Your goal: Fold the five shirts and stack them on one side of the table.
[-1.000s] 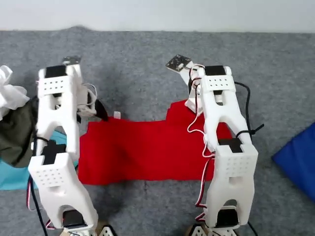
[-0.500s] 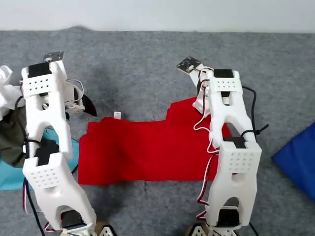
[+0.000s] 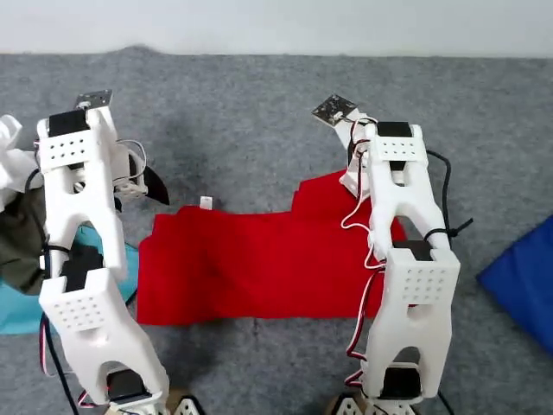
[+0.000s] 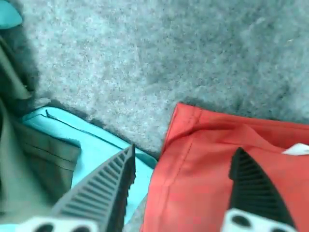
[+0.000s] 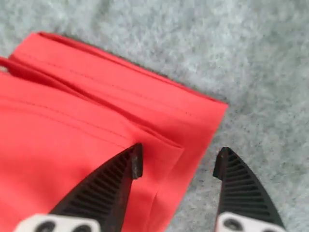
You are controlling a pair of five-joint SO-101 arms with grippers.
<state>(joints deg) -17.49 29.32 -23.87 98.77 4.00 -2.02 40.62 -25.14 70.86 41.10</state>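
A red shirt (image 3: 251, 255) lies partly folded across the middle of the grey carpeted table, a small white label (image 3: 206, 203) at its far edge. My left gripper (image 4: 183, 162) hangs open above the shirt's left end (image 4: 203, 164), one finger over a light blue shirt (image 4: 104, 154), the other over the red cloth. My right gripper (image 5: 178, 162) is open over the red shirt's folded sleeve corner (image 5: 145, 111) at the right end. In the high view both white arms (image 3: 82, 216) (image 3: 402, 225) flank the shirt.
At the left edge lie a dark olive shirt (image 3: 22, 233), a light blue shirt (image 3: 17, 307) and white cloth (image 3: 10, 160). A blue shirt (image 3: 523, 277) lies at the right edge. Bare grey carpet (image 3: 242, 121) spreads behind the red shirt.
The left arm has shifted slightly left, still over the red shirt's left end. The right arm has shifted slightly right and back. The red shirt lies unchanged.
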